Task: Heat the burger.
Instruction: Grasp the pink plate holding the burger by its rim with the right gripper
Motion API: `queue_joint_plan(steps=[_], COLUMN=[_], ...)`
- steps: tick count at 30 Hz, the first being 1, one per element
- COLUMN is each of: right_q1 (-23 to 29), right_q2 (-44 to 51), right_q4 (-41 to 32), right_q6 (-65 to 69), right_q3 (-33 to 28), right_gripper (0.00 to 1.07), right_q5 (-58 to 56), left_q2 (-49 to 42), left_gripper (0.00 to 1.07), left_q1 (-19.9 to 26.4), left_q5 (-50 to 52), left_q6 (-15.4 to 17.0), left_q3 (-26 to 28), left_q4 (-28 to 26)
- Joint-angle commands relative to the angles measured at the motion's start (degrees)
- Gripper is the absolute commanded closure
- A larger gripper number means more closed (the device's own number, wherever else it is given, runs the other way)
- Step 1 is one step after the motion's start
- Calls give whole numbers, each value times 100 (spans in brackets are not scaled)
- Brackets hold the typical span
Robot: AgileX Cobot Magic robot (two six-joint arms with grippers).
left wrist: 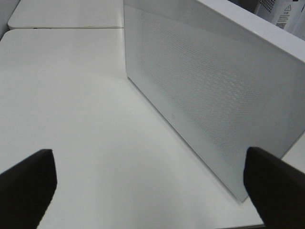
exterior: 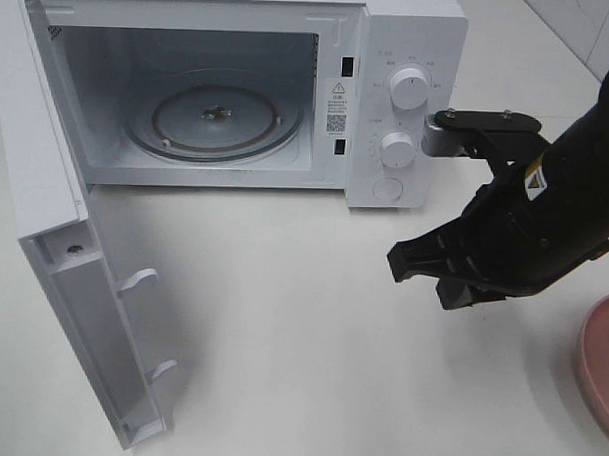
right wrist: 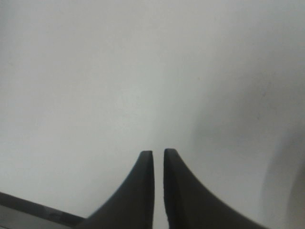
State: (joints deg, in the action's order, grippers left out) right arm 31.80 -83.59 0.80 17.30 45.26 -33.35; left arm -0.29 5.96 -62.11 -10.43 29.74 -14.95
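The burger is out of view. Only the rim of its pink plate shows, at the right edge of the exterior high view. My right gripper hangs over the white table in front of the microwave's control panel, left of the plate. Its fingers stand nearly together with a thin slit between them and nothing in it. My left gripper is open wide with nothing between its fingers. It faces the outer side of the microwave door and does not show in the exterior high view.
The white microwave stands at the back. Its door is swung fully open toward the front left. The glass turntable inside holds nothing. Two knobs and a round button sit on its right panel.
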Motion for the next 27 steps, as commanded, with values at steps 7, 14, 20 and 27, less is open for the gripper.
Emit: queue_joint_plan(steps=[7,14,20,27], right_q1=[-17,-34,-52,-476], right_q2=[298,670,997,1220], right_q4=[401,579,607,768], right_q6=[-86,-195,-304,-584], right_q3=[6,-361,-647,-951], right_gripper=[96,93,80,30], right_q5=[-1169,-1507,-1478,-1358], left_q2=[-97,-97,-97,-97], left_gripper=[7,7,7,7], left_q1=[11,11,11,11], left_q5=[69,69,69,69], left_q6=[-6,-6,-6,-6], left_q3=[-17,-17,-17,-17], left_q4=[-11,-11,-11,-11])
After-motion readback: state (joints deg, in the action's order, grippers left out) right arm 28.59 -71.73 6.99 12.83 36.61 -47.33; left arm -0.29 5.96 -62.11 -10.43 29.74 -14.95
